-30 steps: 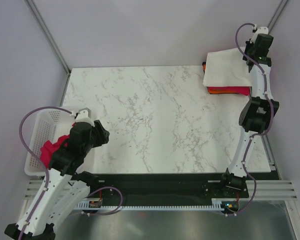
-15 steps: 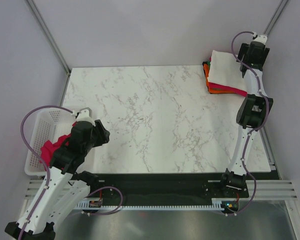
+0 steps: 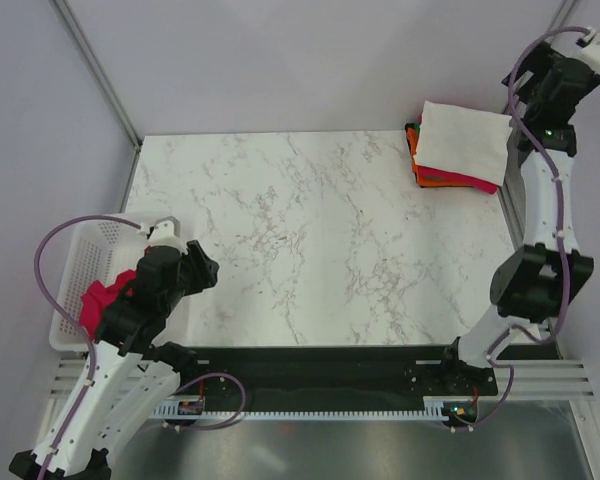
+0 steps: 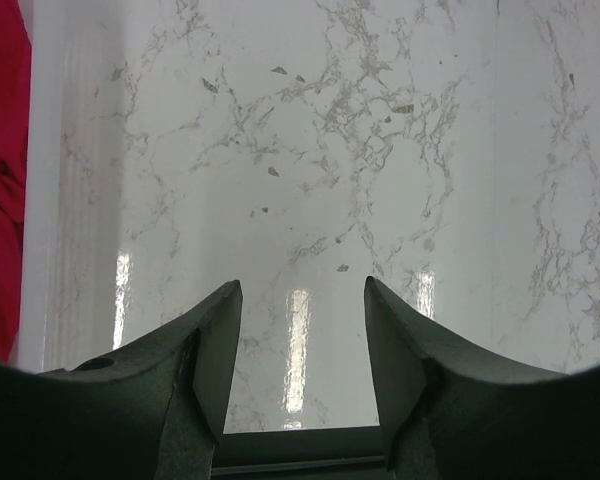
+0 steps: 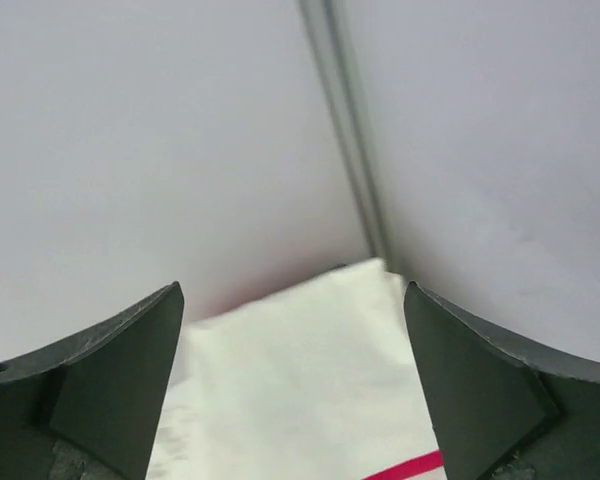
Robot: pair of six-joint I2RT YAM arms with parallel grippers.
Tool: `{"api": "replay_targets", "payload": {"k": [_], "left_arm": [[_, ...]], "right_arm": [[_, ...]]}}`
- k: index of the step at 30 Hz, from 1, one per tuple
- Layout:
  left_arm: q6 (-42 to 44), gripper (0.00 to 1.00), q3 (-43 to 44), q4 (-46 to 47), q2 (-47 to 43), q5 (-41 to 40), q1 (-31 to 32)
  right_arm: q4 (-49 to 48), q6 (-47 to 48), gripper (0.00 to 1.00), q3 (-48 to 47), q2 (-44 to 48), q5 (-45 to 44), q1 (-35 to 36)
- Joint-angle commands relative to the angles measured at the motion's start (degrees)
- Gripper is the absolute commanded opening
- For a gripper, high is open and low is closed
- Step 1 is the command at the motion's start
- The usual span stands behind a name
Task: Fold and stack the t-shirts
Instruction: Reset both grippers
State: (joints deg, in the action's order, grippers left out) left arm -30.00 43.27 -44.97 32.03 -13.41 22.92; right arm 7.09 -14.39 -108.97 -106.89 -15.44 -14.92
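Observation:
A folded white t-shirt (image 3: 465,140) lies on top of a stack at the table's back right corner, with orange and magenta t-shirts (image 3: 448,181) showing under its edges. My right gripper (image 3: 542,95) hangs above and behind the stack, open and empty. In its wrist view the white t-shirt (image 5: 300,390) lies below the wide-apart fingers of the right gripper (image 5: 293,300). A crumpled magenta t-shirt (image 3: 100,300) sits in the white basket (image 3: 88,240) at the left. My left gripper (image 3: 202,270) is beside the basket over the bare table, open with nothing between its fingers (image 4: 215,340).
The marble table (image 3: 310,230) stretches between basket and stack. Grey walls and a metal corner post (image 5: 345,130) stand right behind the stack. The basket's white wall (image 4: 42,200) and the magenta cloth (image 4: 0,180) fill the left edge of the left wrist view.
My right gripper has opened and let go of the white t-shirt, which now lies flat on the stack. That arm has lifted up and back to the right. The left arm has barely moved.

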Motion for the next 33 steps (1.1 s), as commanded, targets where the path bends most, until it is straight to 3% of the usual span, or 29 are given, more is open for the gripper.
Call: {"api": "replay_targets", "payload": {"k": [1,2,5,7,11,13,16,20,26,33], "left_arm": [[-1.2,0.60,0.7,0.5,-1.9,-0.9,0.0],[-1.2,0.60,0.6,0.5,-2.3,-1.1,0.0],[-1.2,0.61,0.5,0.7,-4.0,-1.2,-0.1],[-1.2,0.61,0.5,0.6,-4.6,-1.1,-0.1],[-1.0,0.61,0.4,0.8,-5.2,-0.7,-0.1],[-1.0,0.61,0.3,0.8,-5.5,-0.7,-0.1],[-1.0,0.61,0.3,0.8,-5.8,-0.8,0.0],[-1.0,0.61,0.3,0.8,-5.8,-1.0,0.0],[-1.1,0.61,0.2,0.8,-5.3,-1.2,0.0],[-1.1,0.61,0.2,0.7,-4.9,-2.1,-0.2]], "right_arm": [[-4.1,-12.2,0.98,7.5,15.0,15.1,0.0],[-5.1,-17.4,0.98,14.0,17.5,23.8,0.4],[-10.7,-26.8,0.98,29.3,26.8,33.2,5.0],[-11.5,-27.8,0.98,36.5,33.2,33.2,9.6],[-11.2,-27.3,0.98,53.2,40.9,26.4,30.6],[-9.5,-26.9,0.98,56.8,42.5,21.2,37.9],[-7.6,-27.4,0.98,64.3,42.5,13.8,54.5],[-5.3,-28.2,0.98,70.4,42.3,7.2,65.6],[-6.7,-31.1,0.98,79.0,42.3,1.5,70.8],[-10.5,-28.9,0.98,78.4,38.8,1.6,70.8]]}}
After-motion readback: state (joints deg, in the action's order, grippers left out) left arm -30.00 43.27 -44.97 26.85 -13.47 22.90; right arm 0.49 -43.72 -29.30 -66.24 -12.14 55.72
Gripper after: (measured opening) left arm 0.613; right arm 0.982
